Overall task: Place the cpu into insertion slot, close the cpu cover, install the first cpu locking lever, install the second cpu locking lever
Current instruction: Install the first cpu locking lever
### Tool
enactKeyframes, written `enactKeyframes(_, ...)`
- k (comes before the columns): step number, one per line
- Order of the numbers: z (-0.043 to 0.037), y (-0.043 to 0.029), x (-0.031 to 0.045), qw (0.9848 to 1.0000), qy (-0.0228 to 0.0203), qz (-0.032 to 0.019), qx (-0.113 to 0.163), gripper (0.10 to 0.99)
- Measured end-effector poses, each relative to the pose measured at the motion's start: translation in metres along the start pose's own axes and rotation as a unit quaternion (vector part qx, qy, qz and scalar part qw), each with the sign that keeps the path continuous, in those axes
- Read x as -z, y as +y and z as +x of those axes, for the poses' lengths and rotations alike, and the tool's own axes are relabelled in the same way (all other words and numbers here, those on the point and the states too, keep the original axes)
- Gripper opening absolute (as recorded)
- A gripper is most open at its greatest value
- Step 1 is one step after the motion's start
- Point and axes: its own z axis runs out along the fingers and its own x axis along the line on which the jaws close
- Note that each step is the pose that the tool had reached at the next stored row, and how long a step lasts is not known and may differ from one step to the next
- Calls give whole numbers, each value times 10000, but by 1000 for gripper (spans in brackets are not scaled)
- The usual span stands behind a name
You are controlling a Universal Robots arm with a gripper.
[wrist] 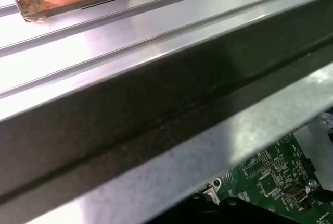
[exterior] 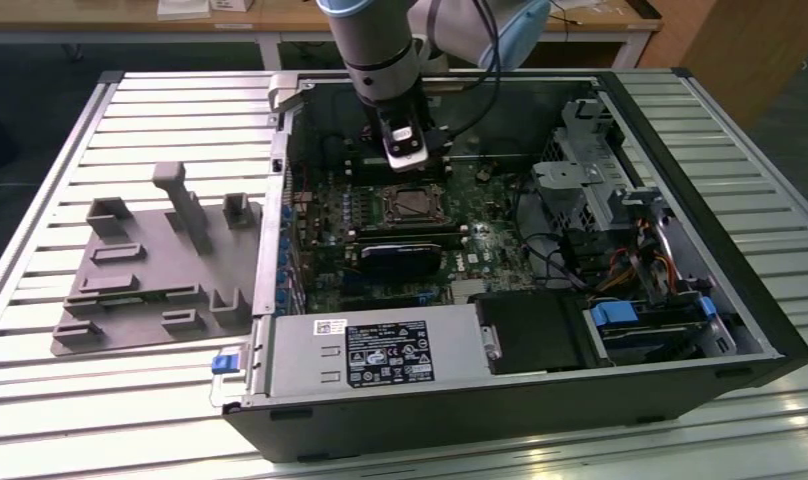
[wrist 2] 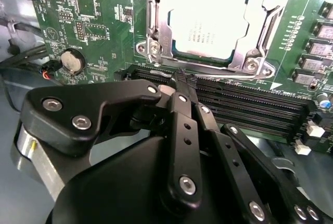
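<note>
The cpu (wrist 2: 208, 23), a flat square chip with a pale metal top, lies in the insertion slot (exterior: 411, 205) on the green board inside the open computer case. The cpu cover (wrist 2: 263, 18), a silvery frame with a square window, lies down flat around the chip. My gripper (wrist 2: 183, 79) hangs just off the socket's edge, its black fingers (wrist 2: 179, 130) brought together with nothing between them. A thin metal rod (wrist 2: 244, 76) runs along that socket edge close to the fingertips. In the exterior view the gripper (exterior: 407, 152) hovers just behind the socket.
Long black memory slots (wrist 2: 250, 104) lie beside the socket, and a coin battery (wrist 2: 72, 61) sits on the board. The case wall (wrist: 156, 109), a drive cage (exterior: 604, 180) and a power supply (exterior: 377, 350) ring the board. A grey fixture (exterior: 151, 260) rests on the slatted table.
</note>
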Motion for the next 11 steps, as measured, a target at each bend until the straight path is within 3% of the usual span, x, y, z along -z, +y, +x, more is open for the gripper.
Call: enactKeyframes(11, 8, 3, -22, 9999, -62, 90, -103, 102)
